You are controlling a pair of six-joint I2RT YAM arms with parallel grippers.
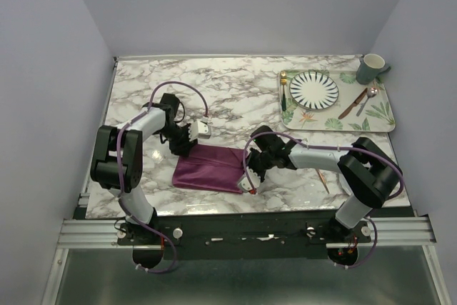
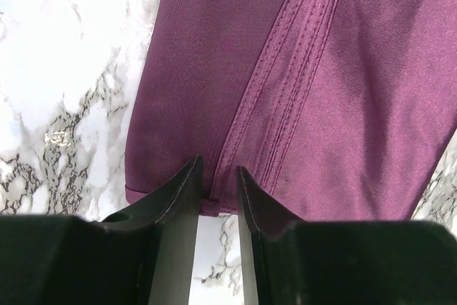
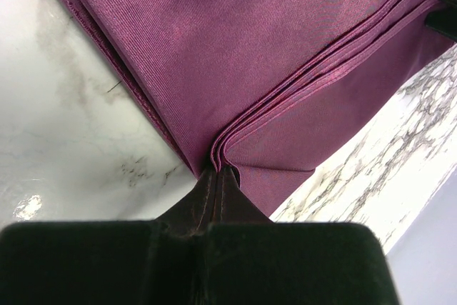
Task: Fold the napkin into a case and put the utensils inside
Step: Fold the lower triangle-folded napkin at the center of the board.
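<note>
Clenched right up against the lens, the right claw (image 3: 218, 171) is pinching a corner of the napkin (image 3: 285, 48), with several stacked layers fanning out just beyond its tips. The left claw (image 2: 218, 171) is standing narrowly parted at the opposite end, straddling a stitched hem at the cloth's edge, and bare bench (image 1: 235, 83) is showing through the gap, so it is not gripping anything yet. The folded napkin is lying flat between the two claws.

Slippage is looking like the main risk. The cloth is glossy, so a tug from the right claw is likely to slide the layers apart and undo the fold. The left claw may be closing on the hem alone, lifting one layer and leaving the rest behind. If both are pulling at once, the whole bundle could be dragged askew.

Well beyond the right claw, a tray (image 1: 385, 123) is carrying a plate (image 1: 314, 89), a mug (image 1: 370, 69) and some cutlery. A slim copper-coloured utensil (image 1: 323, 180) is lying to the right of the right claw, beside that arm, where a swing could be knocking it away.
</note>
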